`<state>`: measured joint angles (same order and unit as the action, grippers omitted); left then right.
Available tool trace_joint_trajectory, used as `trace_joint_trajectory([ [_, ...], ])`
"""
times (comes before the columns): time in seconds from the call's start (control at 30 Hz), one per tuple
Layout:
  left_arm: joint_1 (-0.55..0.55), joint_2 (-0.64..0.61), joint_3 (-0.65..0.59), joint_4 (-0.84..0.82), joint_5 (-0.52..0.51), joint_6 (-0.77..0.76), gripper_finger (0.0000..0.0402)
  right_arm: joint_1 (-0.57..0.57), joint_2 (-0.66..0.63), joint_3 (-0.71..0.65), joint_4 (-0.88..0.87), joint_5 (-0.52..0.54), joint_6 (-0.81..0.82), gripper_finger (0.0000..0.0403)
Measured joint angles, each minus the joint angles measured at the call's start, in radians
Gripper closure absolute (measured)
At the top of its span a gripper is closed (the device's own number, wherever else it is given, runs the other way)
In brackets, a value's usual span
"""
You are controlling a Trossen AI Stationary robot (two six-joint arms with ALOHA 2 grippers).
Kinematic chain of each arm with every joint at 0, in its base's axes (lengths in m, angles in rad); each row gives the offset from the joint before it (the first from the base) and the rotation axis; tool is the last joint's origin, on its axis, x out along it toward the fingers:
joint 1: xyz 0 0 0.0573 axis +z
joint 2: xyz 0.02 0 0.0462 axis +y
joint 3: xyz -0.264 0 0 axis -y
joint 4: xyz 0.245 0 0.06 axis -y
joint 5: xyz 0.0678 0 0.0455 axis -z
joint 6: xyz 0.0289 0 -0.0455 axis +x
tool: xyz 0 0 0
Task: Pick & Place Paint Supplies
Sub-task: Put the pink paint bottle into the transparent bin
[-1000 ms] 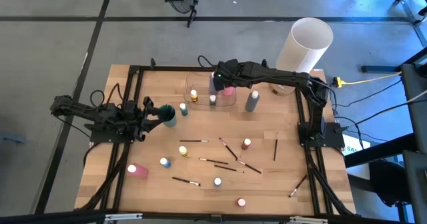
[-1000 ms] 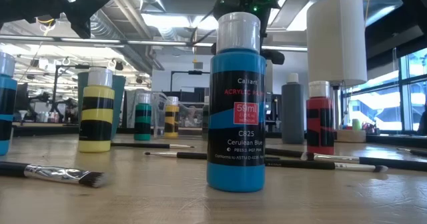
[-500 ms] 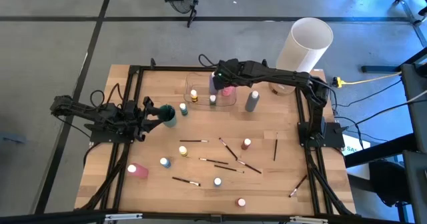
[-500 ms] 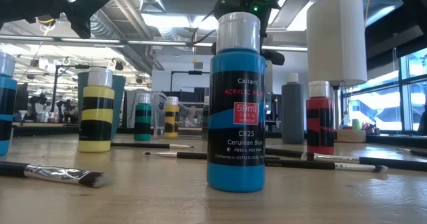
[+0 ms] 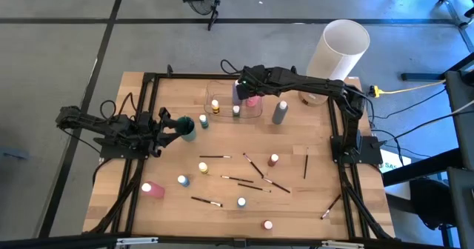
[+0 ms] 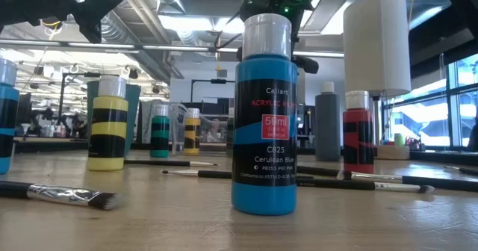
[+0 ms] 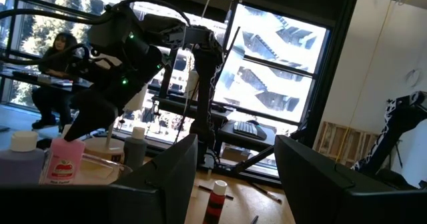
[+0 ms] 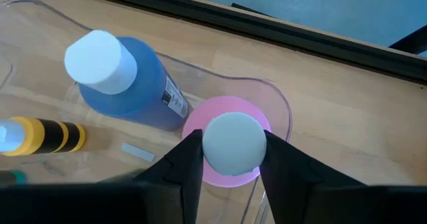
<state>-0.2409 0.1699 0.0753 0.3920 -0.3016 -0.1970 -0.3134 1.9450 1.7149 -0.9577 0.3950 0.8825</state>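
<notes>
Pink bottle (image 8: 230, 141) upright, cap up, in clear tray (image 8: 280, 107); right gripper (image 8: 230, 159) fingers flank cap; left gripper (image 5: 164, 127) is empty.

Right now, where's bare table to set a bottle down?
Free: the right strip between the upright brush and the frame, and the wood between the clear tray and the brush row. Crowded: the centre-front scatter around the red bottle, and the tray, where the right tool straddles the pink bottle.
</notes>
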Motion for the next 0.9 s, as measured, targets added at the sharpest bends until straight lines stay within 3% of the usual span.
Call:
trace_joint_trajectory([
  [0.57, 0.0, 0.0, 0.0, 0.0, 0.0, 0.0, 0.0205, 0.001, 0.001, 0.0, 0.009, -0.016, -0.008, 0.0169],
  [0.9, 0.0, 0.0, 0.0, 0.0, 0.0, 0.0, 0.0205, 0.001, -0.003, 0.055, 0.006, -0.059, -0.054, 0.0149],
])
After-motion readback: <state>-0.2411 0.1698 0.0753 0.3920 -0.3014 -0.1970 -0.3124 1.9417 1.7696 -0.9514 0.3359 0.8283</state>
